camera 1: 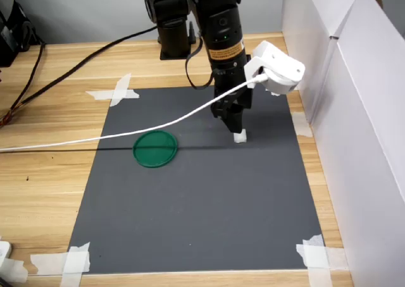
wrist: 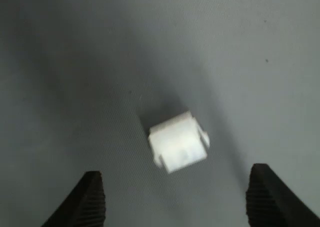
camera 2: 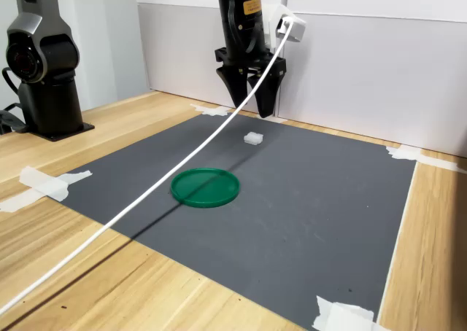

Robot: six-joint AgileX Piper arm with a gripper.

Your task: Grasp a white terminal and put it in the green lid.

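The white terminal point(wrist: 178, 143) is a tiny white plastic block lying on the dark mat. In the wrist view it sits between and just ahead of the two black ribbed fingertips point(wrist: 92, 199). My gripper point(camera 2: 252, 103) hangs open above the white terminal point(camera 2: 253, 138), not touching it and with nothing in its jaws. In the first exterior view the gripper point(camera 1: 233, 121) stands right over the white terminal point(camera 1: 240, 136). The green lid point(camera 1: 155, 148) is a flat round disc with nothing in it, lying to the first exterior view's left of the terminal; the green lid point(camera 2: 205, 187) is nearer the camera in the second exterior view.
A white cable point(camera 1: 126, 134) runs from the wrist camera across the mat point(camera 1: 202, 217), passing over the lid's far edge. White tape strips point(camera 1: 114, 94) hold the mat's corners. A white wall point(camera 1: 361, 141) bounds the first exterior view's right. A second black arm base point(camera 2: 44, 68) stands nearby.
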